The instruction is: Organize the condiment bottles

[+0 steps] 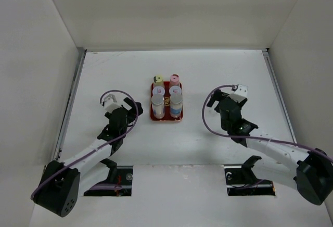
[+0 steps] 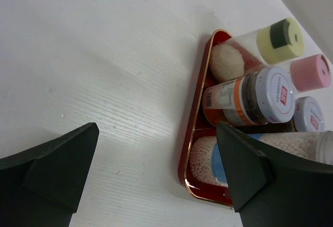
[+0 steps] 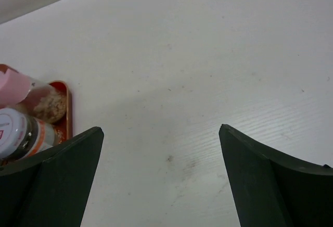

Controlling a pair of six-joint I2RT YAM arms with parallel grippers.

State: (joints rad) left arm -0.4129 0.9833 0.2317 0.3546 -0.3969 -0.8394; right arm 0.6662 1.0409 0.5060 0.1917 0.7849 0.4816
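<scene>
Six condiment bottles (image 1: 166, 96) stand packed in two rows on a red tray (image 1: 166, 120) at the centre of the white table (image 1: 208, 76). Both arms reach forward, elbows bent, flanking the tray; the left gripper (image 2: 153, 133) and right gripper (image 3: 160, 129) have fingers spread apart.

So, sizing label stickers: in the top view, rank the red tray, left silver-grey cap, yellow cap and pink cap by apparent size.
1. red tray
2. left silver-grey cap (taller, nearer camera)
3. yellow cap, pink cap: alike
</scene>
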